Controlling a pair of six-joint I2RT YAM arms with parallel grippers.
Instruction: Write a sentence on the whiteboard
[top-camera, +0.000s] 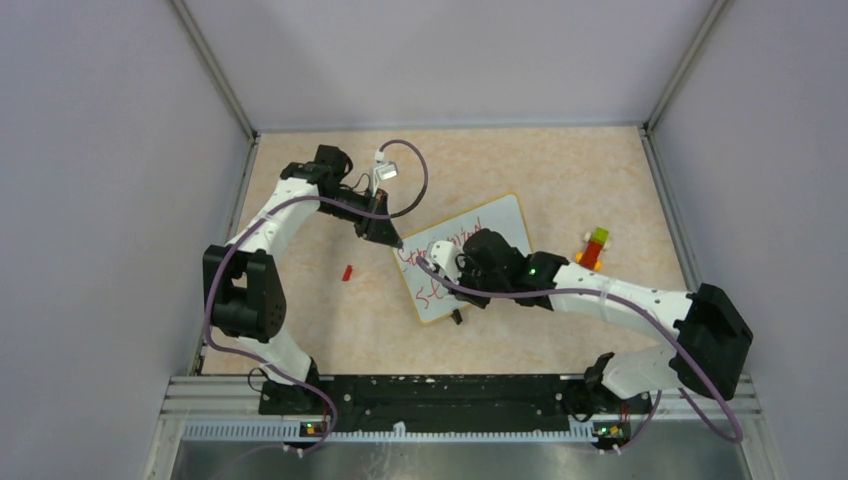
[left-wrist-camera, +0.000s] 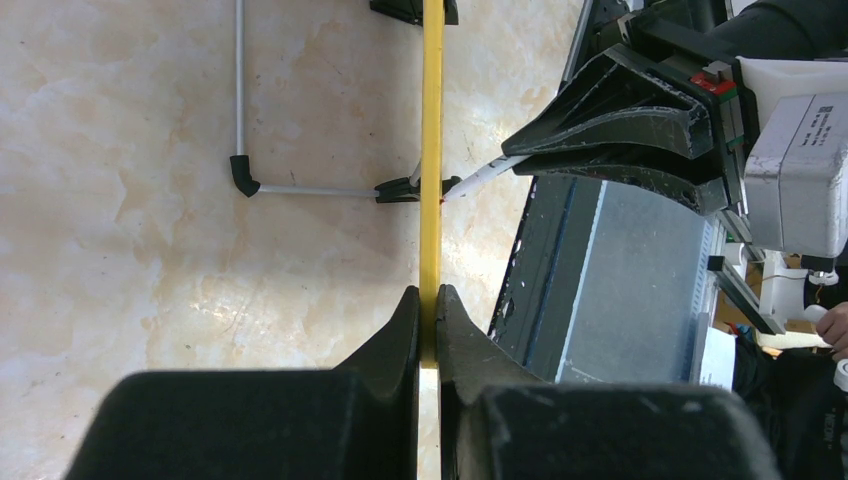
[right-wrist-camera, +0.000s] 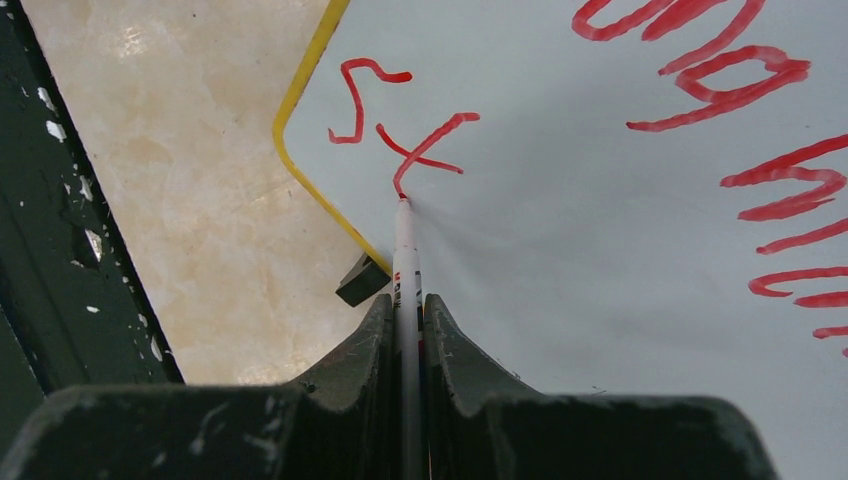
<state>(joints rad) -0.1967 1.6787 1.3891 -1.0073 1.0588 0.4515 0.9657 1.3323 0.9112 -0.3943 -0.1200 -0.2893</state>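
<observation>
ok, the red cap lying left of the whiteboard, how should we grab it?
Probably straight from above, jaws closing across the short width of the red cap at mid-length. It lies flat on the table, clear of the whiteboard, so both long sides are open.

Sentence (right-wrist-camera: 720, 98) cut off at right edge; overhead, right arm (top-camera: 600, 295) hides part.

Two arms, a left arm (top-camera: 285, 205) and a right arm (top-camera: 620, 298), are reaching over the counter (top-camera: 560, 165). One whiteboard (top-camera: 497, 220) is propped up there, bearing one red sentence (right-wrist-camera: 700, 80) running in two lines, with one marker (right-wrist-camera: 405, 250) touching it. One red cap (top-camera: 347, 272) and one cluster of coloured blocks (top-camera: 594, 248) are sitting nearby. Two black clip feet (left-wrist-camera: 400, 188) are showing.
</observation>
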